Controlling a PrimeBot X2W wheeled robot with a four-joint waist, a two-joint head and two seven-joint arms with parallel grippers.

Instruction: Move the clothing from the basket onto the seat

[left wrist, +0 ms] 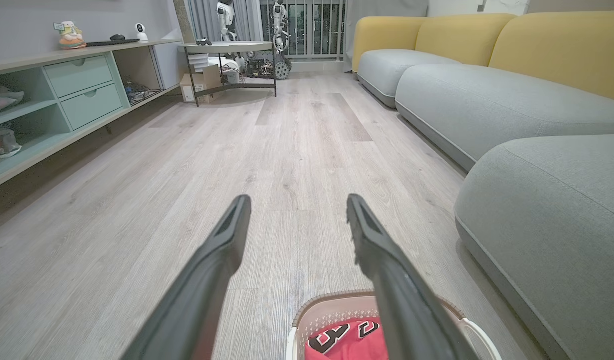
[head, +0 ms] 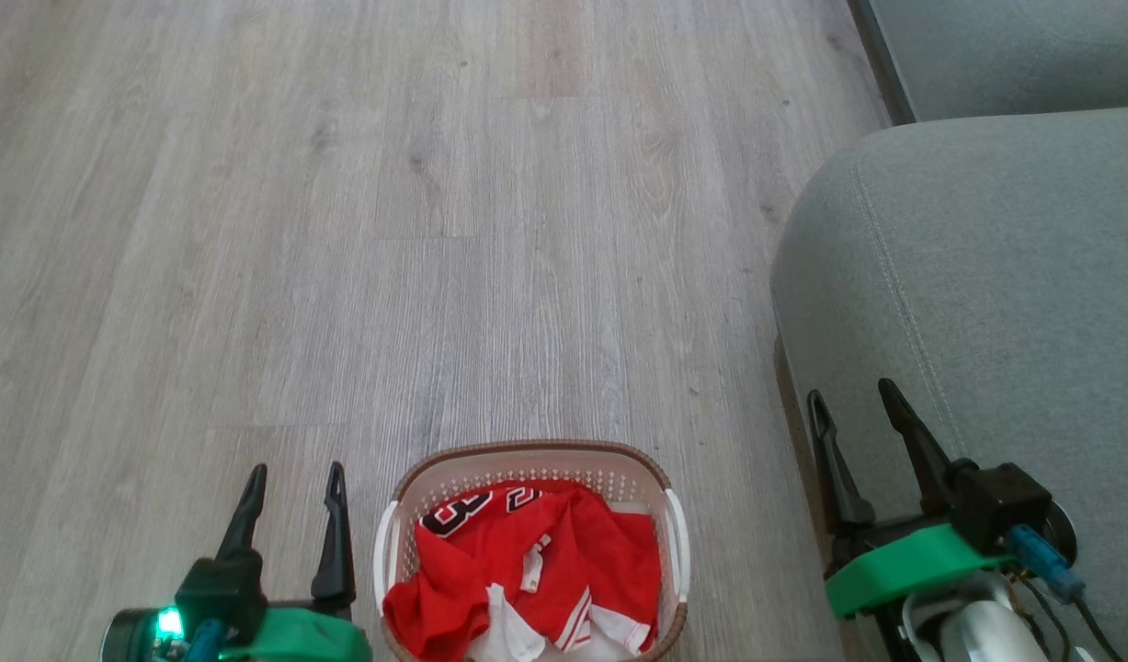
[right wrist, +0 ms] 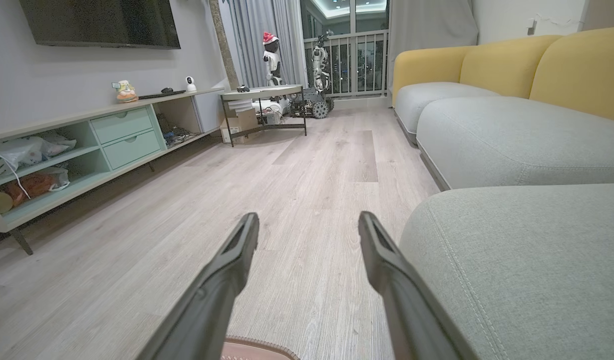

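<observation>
Red jerseys [head: 536, 561] with white trim and black-and-white numerals lie crumpled in the cream basket [head: 527, 458], which stands on the floor at the bottom centre of the head view. The grey-green seat [head: 996, 276] fills the right side. My left gripper [head: 294, 478] hangs open just left of the basket, nothing between its fingers. My right gripper [head: 853, 397] is open over the seat's front edge, right of the basket. In the left wrist view the jerseys [left wrist: 344, 340] and basket rim [left wrist: 332, 297] peek in below the open gripper [left wrist: 296, 202]. The right wrist view has the open gripper [right wrist: 307, 220] beside the seat [right wrist: 517, 260].
Pale wood floor [head: 389, 230] stretches ahead and to the left. A second grey cushion [head: 1014, 51] lies beyond the seat. Far off stand a low shelf unit [right wrist: 86, 145], a small table [right wrist: 261, 100] and yellow sofa backs [right wrist: 537, 65].
</observation>
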